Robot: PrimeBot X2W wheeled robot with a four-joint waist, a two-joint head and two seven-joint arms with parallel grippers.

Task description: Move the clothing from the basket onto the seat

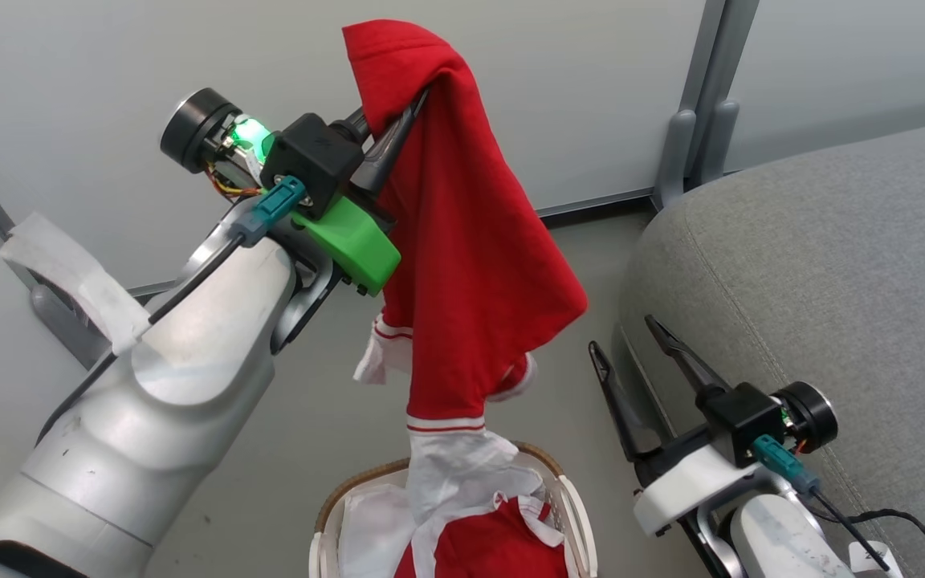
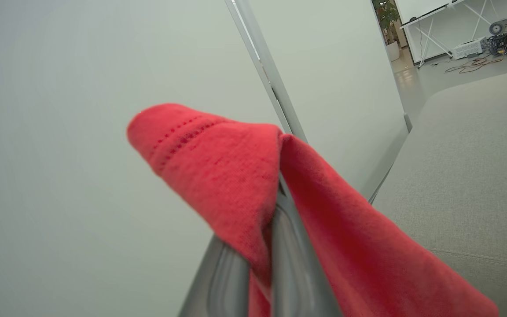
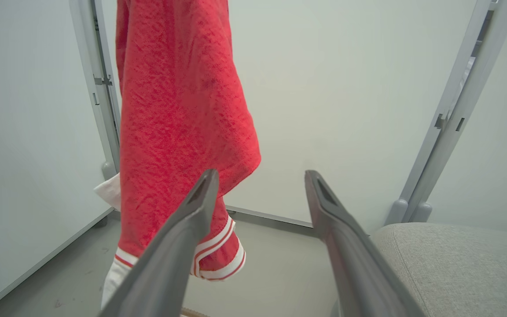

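Note:
My left gripper (image 1: 418, 100) is raised high and shut on a red garment (image 1: 462, 265) that hangs down from its fingers, its white-striped hem trailing into the basket (image 1: 571, 502) below. The left wrist view has the red garment (image 2: 244, 185) folded over the shut fingers. A second red garment (image 1: 495, 546) lies inside the basket on the white liner. To the right, my right gripper (image 1: 627, 337) stands open and empty beside the grey seat (image 1: 832, 257). Its wrist view shows the hanging garment (image 3: 178, 114) to the left of its fingers and the seat (image 3: 456, 259) at the lower right.
Pale partition walls with metal posts (image 1: 699, 104) close the space behind. Grey floor (image 1: 286, 449) lies between basket and walls. A cable (image 1: 896, 522) hangs by the right wrist against the seat's side.

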